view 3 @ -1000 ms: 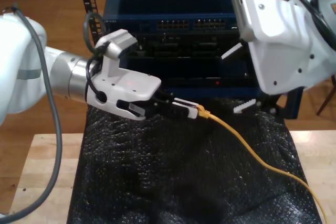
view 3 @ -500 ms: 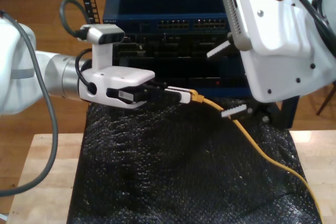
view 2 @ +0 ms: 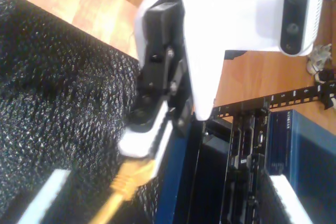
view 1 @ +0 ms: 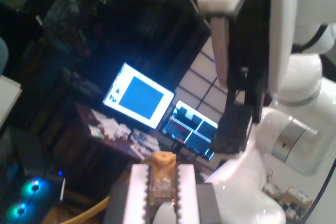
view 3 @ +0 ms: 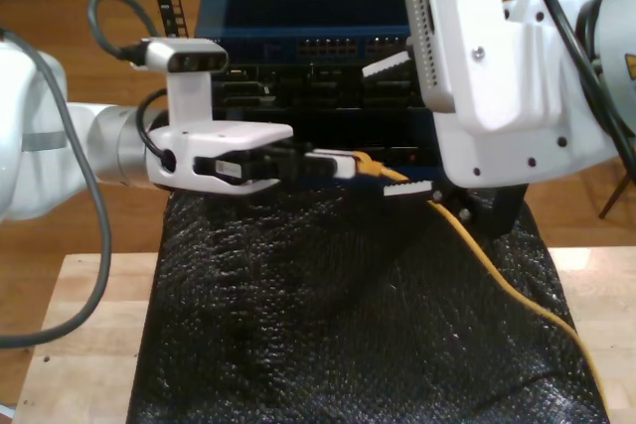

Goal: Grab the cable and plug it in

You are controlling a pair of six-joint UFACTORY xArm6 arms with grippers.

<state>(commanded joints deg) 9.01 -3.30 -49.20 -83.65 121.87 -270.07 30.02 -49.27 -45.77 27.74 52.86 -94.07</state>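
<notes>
The yellow-orange cable [view 3: 497, 275] runs from the exterior view's lower right up to its plug end [view 3: 370, 166]. My first gripper [view 3: 343, 164] comes in from the exterior view's left and is shut on that plug end. In the first wrist view the plug [view 1: 161, 179] sits between its white fingers [view 1: 137, 195]. My second gripper [view 3: 397, 126] hangs open at the exterior view's right, one serrated finger [view 3: 393, 65] above the plug and one beside the cable. The second wrist view shows the cable [view 2: 123, 184] under my first gripper [view 2: 152, 135].
A blue network switch [view 3: 298, 7] with rows of ports [view 3: 328, 47] stands in a rack behind the grippers. Black bubble wrap [view 3: 328, 325] covers the wooden table [view 3: 89, 325]. The bulky second arm [view 3: 517, 96] crowds the exterior view's right.
My first gripper has risen and levelled, carrying the plug closer to the rack. The second arm has moved toward the exterior view's left, so its open fingers now bracket the plug end.
</notes>
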